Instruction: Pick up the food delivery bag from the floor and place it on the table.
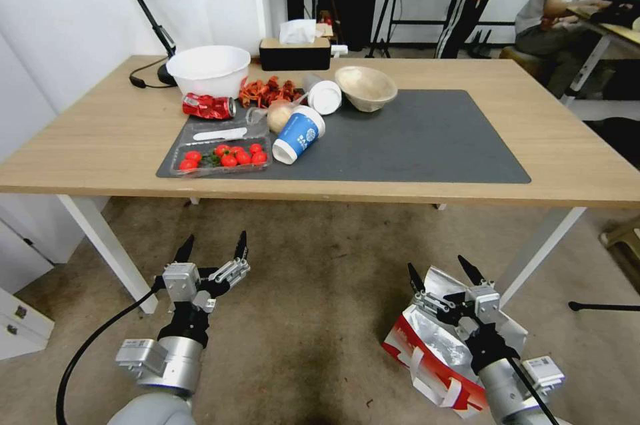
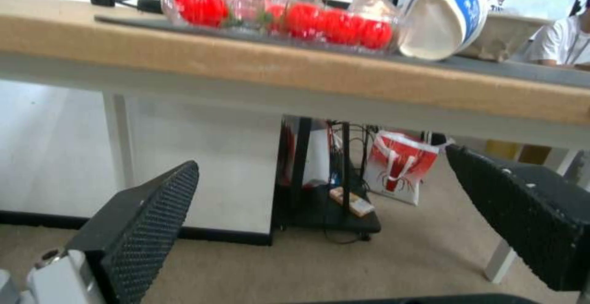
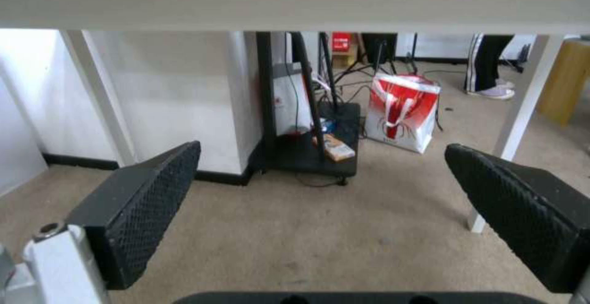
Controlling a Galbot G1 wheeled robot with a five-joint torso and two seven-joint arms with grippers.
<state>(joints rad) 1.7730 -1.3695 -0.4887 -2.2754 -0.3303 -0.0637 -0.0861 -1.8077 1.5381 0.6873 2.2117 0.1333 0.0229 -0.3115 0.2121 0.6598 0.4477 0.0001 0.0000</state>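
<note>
Both end effectors hanging open over the floor, bag not yet gripped.

Your right end effector (image 1: 444, 270) is hovering with fingers spread wide and empty just above the food delivery bag (image 1: 427, 348), which is lying tilted on the floor (image 1: 313, 292) near the tabletop's (image 1: 100, 138) white leg. Your left end effector (image 1: 212, 246) is waiting, equally open and holding nothing, well apart on the other side.

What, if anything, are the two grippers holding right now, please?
Nothing: the left gripper and the right gripper both have open, empty jaws, the right one above the food delivery bag.
</note>
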